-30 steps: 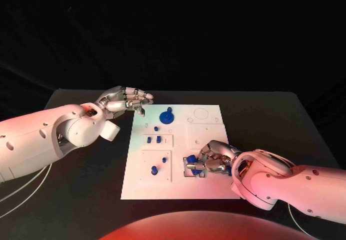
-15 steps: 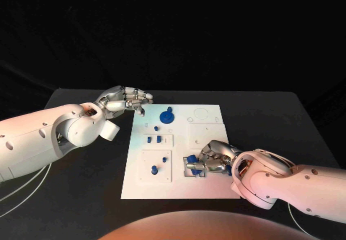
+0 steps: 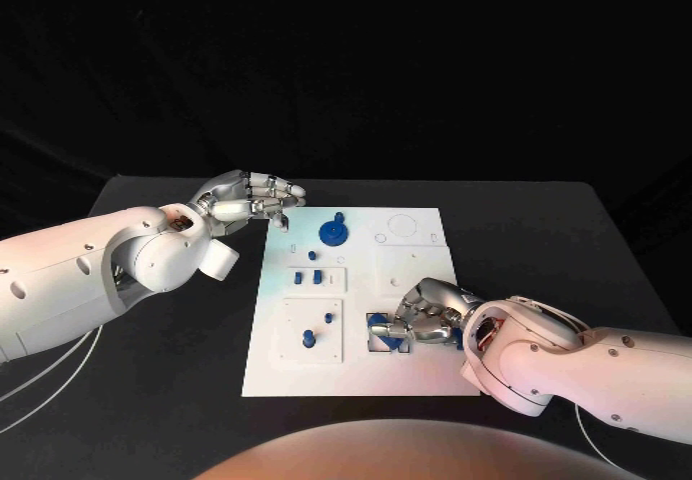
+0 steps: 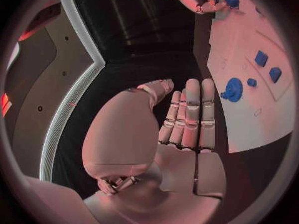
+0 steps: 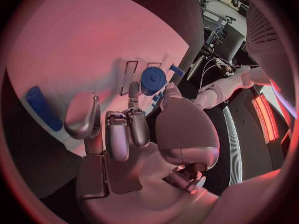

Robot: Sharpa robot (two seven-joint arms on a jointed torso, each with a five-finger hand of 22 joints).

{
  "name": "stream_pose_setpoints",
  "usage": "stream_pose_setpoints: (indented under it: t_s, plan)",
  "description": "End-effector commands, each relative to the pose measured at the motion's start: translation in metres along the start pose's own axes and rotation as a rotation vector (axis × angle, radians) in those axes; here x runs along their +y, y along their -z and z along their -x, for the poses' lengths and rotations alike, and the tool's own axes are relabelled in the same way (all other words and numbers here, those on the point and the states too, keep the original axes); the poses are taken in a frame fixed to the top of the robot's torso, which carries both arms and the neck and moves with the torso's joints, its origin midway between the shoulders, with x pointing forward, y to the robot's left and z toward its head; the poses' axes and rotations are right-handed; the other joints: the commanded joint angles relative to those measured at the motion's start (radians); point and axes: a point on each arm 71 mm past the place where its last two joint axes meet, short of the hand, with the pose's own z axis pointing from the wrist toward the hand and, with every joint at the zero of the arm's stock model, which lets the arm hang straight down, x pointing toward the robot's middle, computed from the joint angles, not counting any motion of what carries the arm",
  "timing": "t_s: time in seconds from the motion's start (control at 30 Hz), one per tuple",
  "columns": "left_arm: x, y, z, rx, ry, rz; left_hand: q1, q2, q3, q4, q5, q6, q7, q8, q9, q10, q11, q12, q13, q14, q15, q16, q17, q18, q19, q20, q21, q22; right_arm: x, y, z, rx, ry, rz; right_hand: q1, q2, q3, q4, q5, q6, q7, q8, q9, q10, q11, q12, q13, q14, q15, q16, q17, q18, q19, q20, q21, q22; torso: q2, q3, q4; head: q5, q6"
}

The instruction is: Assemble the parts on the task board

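The white task board (image 3: pixel 361 380) lies in the middle of the table. My right hand (image 3: pixel 430 312) hovers over its near right part and pinches a blue round-topped part (image 3: pixel 382 322) between thumb and a finger (image 5: pixel 133 92); the right wrist view shows that part (image 5: pixel 152 79) from above. My left hand (image 3: pixel 254 197) sits at the board's far left corner, fingers drawn together and holding nothing. A blue gear (image 3: pixel 333 235) stands in the far part of the board (image 4: pixel 249 119). Two small blue blocks (image 3: pixel 307 279) and two blue pegs (image 3: pixel 309 340) sit in the left column.
Black table (image 3: pixel 548 240) surrounds the board on all sides, with free room on the right and at the far edge. Another blue peg (image 5: pixel 39 106) lies on the board near my right hand's fingers. The left forearm (image 3: pixel 87 270) crosses the table's left side.
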Motion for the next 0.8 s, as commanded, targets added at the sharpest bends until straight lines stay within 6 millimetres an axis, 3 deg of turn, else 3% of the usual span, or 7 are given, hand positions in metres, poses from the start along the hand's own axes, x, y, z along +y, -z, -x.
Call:
stream_pose_setpoints:
  t_s: [0.03, 0.37, 0.63, 0.73, 0.8]
  plan:
    - [-0.001, -0.0005, -0.0021, 0.018, 0.002, -0.007, -0.003, 0.011, 0.006, -0.003, 0.001, -0.005, 0.024, 0.007, 0.001, -0.01, 0.0, 0.004, -0.001, -0.001, 0.006, -0.007, -0.001, 0.014, -0.003, 0.007, -0.004, -0.001, 0.0012, 0.0002, -0.0002, -0.008, 0.0, 0.011, -0.012, -0.003, 0.006, 0.001, 0.004, -0.009, 0.001, -0.001, 0.002, 0.043, -0.001, -0.004, 0.136, 0.091, -0.003, -0.002, 0.188, -0.007, 0.001, -0.002, -0.007, 0.149, -0.001, 0.0003, -0.0003, 0.0, 0.001]
    - [-0.0009, -0.0002, -0.0012, 0.015, 0.002, -0.007, -0.002, 0.012, 0.006, -0.003, 0.001, -0.005, 0.024, 0.008, 0.001, -0.011, 0.0, 0.004, -0.001, -0.001, 0.006, -0.006, -0.001, 0.014, -0.003, 0.007, -0.004, -0.001, 0.0041, 0.003, -0.0009, -0.002, -0.011, 0.031, -0.032, 0.001, 0.012, 0.001, 0.005, -0.008, 0.0, 0.002, 0.005, 0.045, -0.002, 0.0, 0.14, 0.092, -0.003, -0.001, 0.192, -0.009, 0.003, -0.002, 0.002, 0.151, -0.002, 0.001, -0.0006, -0.002, 0.002]
    - [-0.0007, 0.0, -0.0006, 0.014, 0.004, -0.006, -0.002, 0.012, 0.006, -0.003, 0.001, -0.005, 0.024, 0.008, 0.001, -0.011, 0.0, 0.004, -0.001, -0.001, 0.006, -0.006, -0.001, 0.014, -0.003, 0.007, -0.004, -0.001, 0.005, 0.0071, -0.002, 0.02, -0.015, 0.041, -0.058, 0.018, 0.024, 0.001, 0.004, -0.006, -0.001, 0.005, 0.009, 0.046, -0.003, 0.002, 0.141, 0.093, -0.004, 0.0, 0.194, -0.009, 0.004, -0.002, 0.007, 0.153, -0.002, 0.0005, -0.0012, -0.001, 0.002]
    - [-0.0003, -0.0001, 0.0, 0.013, 0.021, -0.003, -0.004, 0.012, 0.006, -0.003, 0.001, -0.006, 0.024, 0.009, 0.001, -0.012, 0.0, 0.004, -0.002, -0.001, 0.006, -0.006, -0.001, 0.014, -0.003, 0.007, -0.004, -0.001, 0.0087, 0.0057, -0.0056, 0.047, -0.029, 0.053, -0.062, 0.033, 0.032, 0.0, 0.002, -0.007, -0.002, 0.005, 0.01, 0.047, -0.003, 0.002, 0.142, 0.093, -0.004, 0.0, 0.196, -0.01, 0.005, -0.003, 0.007, 0.153, -0.002, 0.0008, -0.0029, -0.003, 0.005]
    - [-0.0003, -0.0005, 0.0, 0.013, 0.025, -0.003, -0.004, 0.012, 0.006, -0.003, 0.001, -0.006, 0.024, 0.009, 0.001, -0.012, 0.0, 0.004, -0.002, -0.001, 0.006, -0.006, -0.001, 0.014, -0.003, 0.007, -0.004, -0.001, 0.0104, 0.0049, -0.0072, 0.059, -0.033, 0.058, -0.062, 0.041, 0.036, 0.0, 0.001, -0.007, -0.002, 0.005, 0.011, 0.047, -0.003, 0.003, 0.143, 0.093, -0.004, 0.0, 0.196, -0.01, 0.005, -0.003, 0.01, 0.154, -0.002, 0.0009, -0.0009, -0.004, 0.005]
